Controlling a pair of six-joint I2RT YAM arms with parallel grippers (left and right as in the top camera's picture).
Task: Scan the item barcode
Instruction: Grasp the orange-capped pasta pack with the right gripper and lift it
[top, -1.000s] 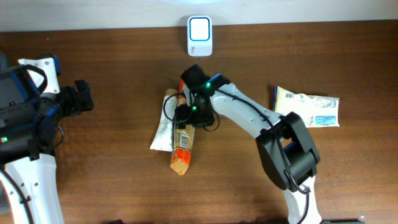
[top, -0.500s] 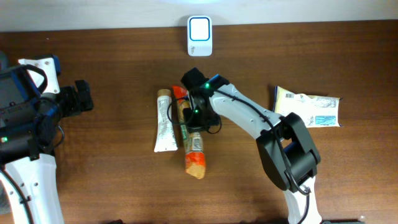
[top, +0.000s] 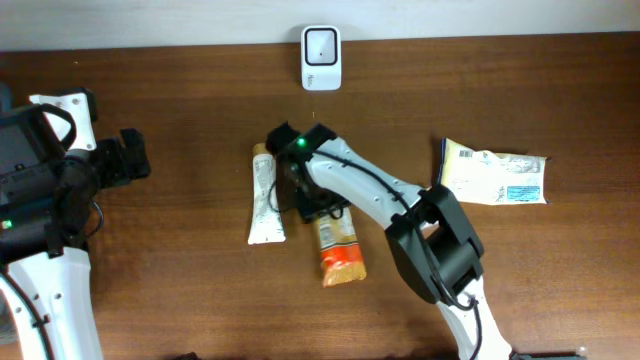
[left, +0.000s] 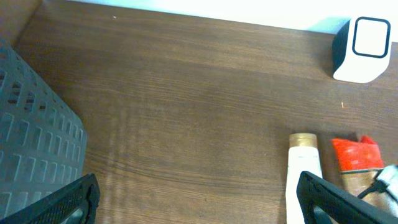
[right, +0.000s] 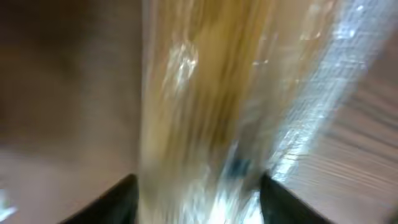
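An orange and tan snack packet (top: 338, 250) lies on the wooden table, its red top end (left: 356, 154) also showing in the left wrist view. My right gripper (top: 314, 200) is down over the packet's upper end. In the blurred right wrist view the packet (right: 205, 106) fills the gap between the two dark fingertips (right: 121, 200), and the right gripper (right: 199, 202) is about half open and opening. The white barcode scanner (top: 320, 58) stands at the table's far edge. My left gripper (left: 202, 205) is wide open and holds nothing, far to the left (top: 130, 155).
A white tube (top: 265, 195) lies just left of the packet, tan cap (left: 303, 141) pointing away. A white pouch with a blue label (top: 493, 172) lies at the right. A grey slatted crate (left: 31, 143) stands at the left wrist view's left edge.
The right gripper has turned over the packet. The packet's lower end has swung from lower left to lower right, clear of the white tube. The left arm has not moved.
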